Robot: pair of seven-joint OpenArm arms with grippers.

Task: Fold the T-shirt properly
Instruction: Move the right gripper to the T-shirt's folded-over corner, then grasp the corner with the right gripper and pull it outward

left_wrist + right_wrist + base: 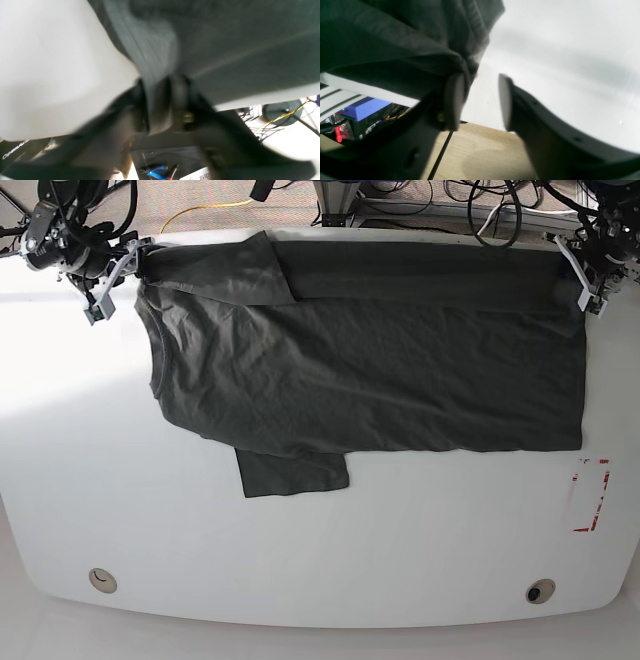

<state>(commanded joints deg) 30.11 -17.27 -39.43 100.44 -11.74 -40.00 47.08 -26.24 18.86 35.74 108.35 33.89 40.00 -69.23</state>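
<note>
The dark grey T-shirt (370, 360) lies spread on the white table (300, 560), neck to the left and hem to the right. One sleeve (292, 472) sticks out toward the front; the other is folded over at the far left. My left gripper (580, 268) is at the far hem corner. In the left wrist view the gripper (161, 100) is shut on a bunch of the shirt (237, 50). My right gripper (132, 258) is at the far shoulder corner. In the right wrist view the gripper (480, 100) is open, and the shirt (395, 37) drapes over one finger (453, 100), with nothing between the pads.
Both grippers are close to the table's far edge, with cables (480, 205) on the floor behind it. A red-marked patch (590, 495) sits at the right front. Two round holes (101, 580) (540, 591) are near the front edge.
</note>
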